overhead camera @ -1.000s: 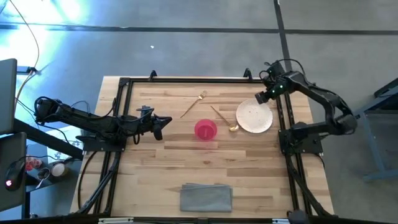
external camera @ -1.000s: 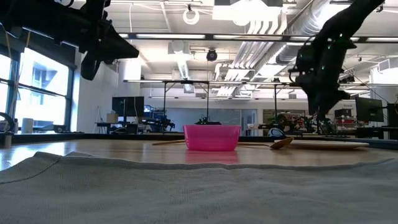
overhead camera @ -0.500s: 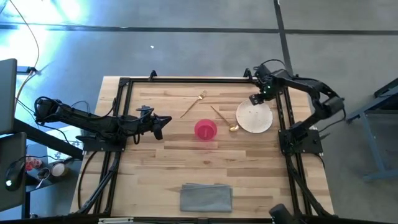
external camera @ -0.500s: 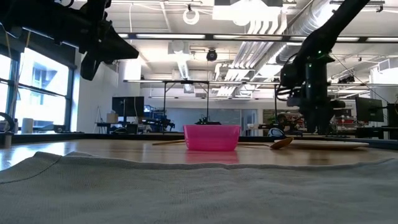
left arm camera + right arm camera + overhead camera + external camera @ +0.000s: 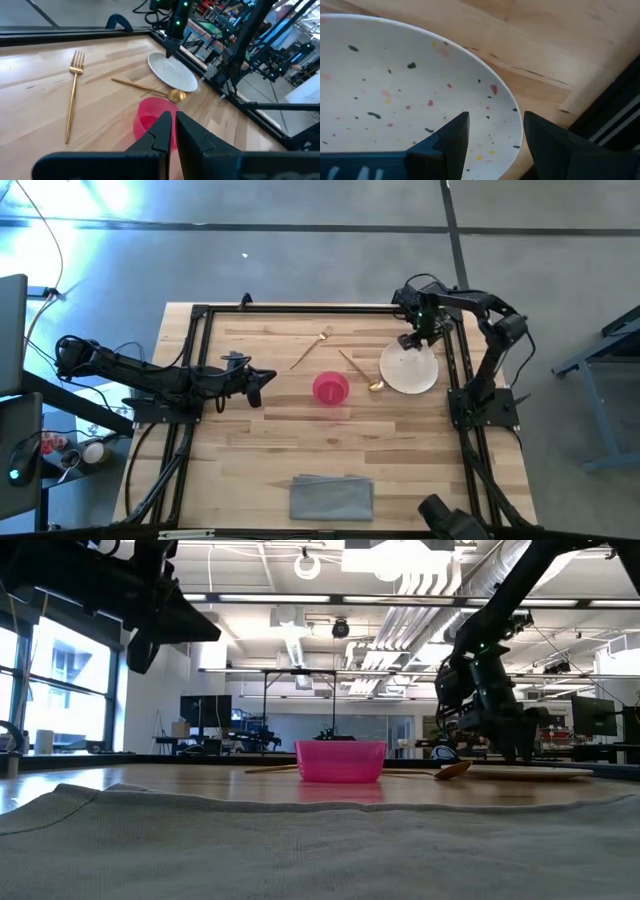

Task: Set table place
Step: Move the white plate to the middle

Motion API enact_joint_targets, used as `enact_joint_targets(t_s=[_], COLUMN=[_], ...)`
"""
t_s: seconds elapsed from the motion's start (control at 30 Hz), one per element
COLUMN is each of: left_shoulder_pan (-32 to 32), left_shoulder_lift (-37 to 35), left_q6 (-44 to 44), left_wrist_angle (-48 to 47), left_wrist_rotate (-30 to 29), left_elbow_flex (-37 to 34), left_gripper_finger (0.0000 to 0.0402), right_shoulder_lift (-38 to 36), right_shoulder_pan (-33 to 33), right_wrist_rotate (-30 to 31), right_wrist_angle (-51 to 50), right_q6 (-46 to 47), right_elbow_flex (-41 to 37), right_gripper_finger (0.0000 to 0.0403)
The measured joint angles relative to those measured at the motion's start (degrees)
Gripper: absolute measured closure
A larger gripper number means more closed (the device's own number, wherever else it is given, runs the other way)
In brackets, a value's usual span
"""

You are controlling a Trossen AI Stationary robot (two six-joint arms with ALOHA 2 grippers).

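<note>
The plate [image 5: 409, 369] is round and off-white with little colored specks. It lies flat on the table [image 5: 250, 450], near the right edge and closer to the far edge than the near one. The right gripper [image 5: 409, 340] is right at the far rim of the plate. Its two fingers [image 5: 451, 135] are spread apart, with the plate's rim showing in the gap between them. They are not squeezing anything. I cannot tell if they touch the plate.

The gold spoon [image 5: 359, 369] lies just left of the plate, slanted, with its round end close to the plate's rim. The pink bowl [image 5: 331, 388] stands upright near the middle of the table, left of the spoon. The gold fork [image 5: 311, 348] lies slanted too, farther left and closer to the far edge, apart from the bowl.

The left gripper [image 5: 257, 379] is above the left part of the table, up in the air and well apart from the bowl. It points toward the bowl. Its fingers [image 5: 161, 131] are pressed close together with only a thin gap, and they hold nothing.

A grey folded cloth [image 5: 331, 498] lies flat near the near edge, about in the middle, far from the other things.
</note>
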Motion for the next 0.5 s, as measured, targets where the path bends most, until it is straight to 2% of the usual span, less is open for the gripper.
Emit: enact_joint_targets(t_s=[0.2, 0.5], left_shoulder_pan=[0.0, 0.0], left_shoulder_lift=[0.0, 0.0], left_q6=[1.1, 1.3], left_wrist_angle=[-0.2, -0.2], left_wrist_rotate=[0.4, 0.4], left_elbow_flex=[0.0, 0.0], left_gripper_finger=[0.0387, 0.0387], right_shoulder_lift=[2.9, 3.4], right_shoulder_pan=[0.6, 7.8], right_wrist_rotate=[-3.5, -5.9], right_wrist_angle=[2.2, 11.1], right_q6=[0.7, 3.0], right_elbow_flex=[1.9, 4.5], right_gripper_finger=[0.0222, 0.0222])
